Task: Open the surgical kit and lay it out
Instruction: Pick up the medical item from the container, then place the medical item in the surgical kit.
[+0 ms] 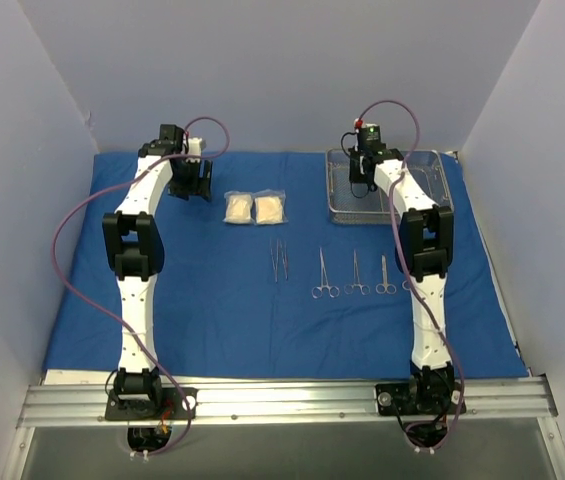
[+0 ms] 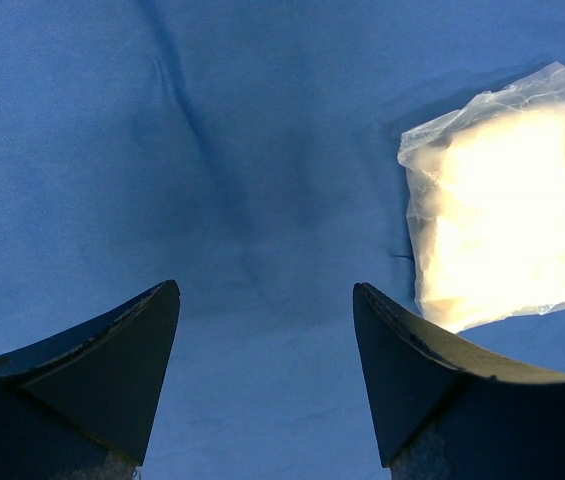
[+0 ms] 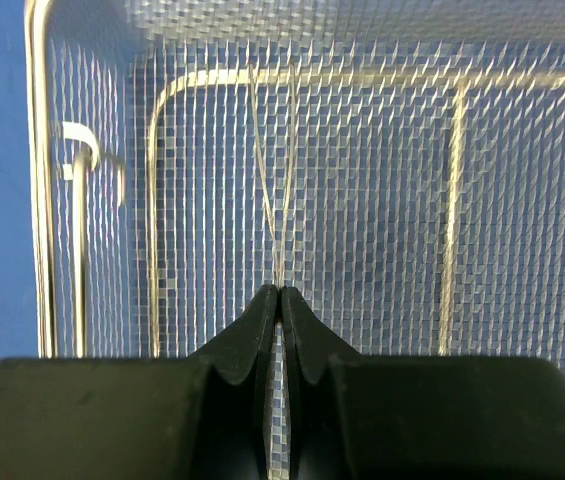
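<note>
One blue cloth [image 1: 212,310] lies spread flat over the table, and everything else sits on it. One wire-mesh tray [image 1: 440,186] stands at the far right corner of the cloth. Two white gauze packets [image 1: 235,208] [image 1: 270,208] lie side by side near the far middle, just left of the tray. Closer in, two pairs of tweezers [image 1: 279,258] lie side by side. To their right, three scissor-handled clamps [image 1: 324,275] [image 1: 356,273] [image 1: 385,275] lie in a row, apart from each other, with their ring handles toward the arms. A sliver of one more silver piece shows at the edge of the right arm, too hidden to tell what it is.

The left gripper [image 1: 190,183] hangs over bare cloth just left of the packets. Its fingers are spread wide and hold nothing; the left wrist view shows the cloth [image 2: 162,150] between them and one packet [image 2: 502,210] off to the right.

The right gripper [image 1: 362,188] reaches into the tray. In the right wrist view its fingers [image 3: 262,330] are pressed together over the mesh [image 3: 382,200]. They pinch the point where two thin silver prongs [image 3: 265,190] meet. The prongs fan out away from the tips; they are the two arms of a pair of tweezers.
</note>
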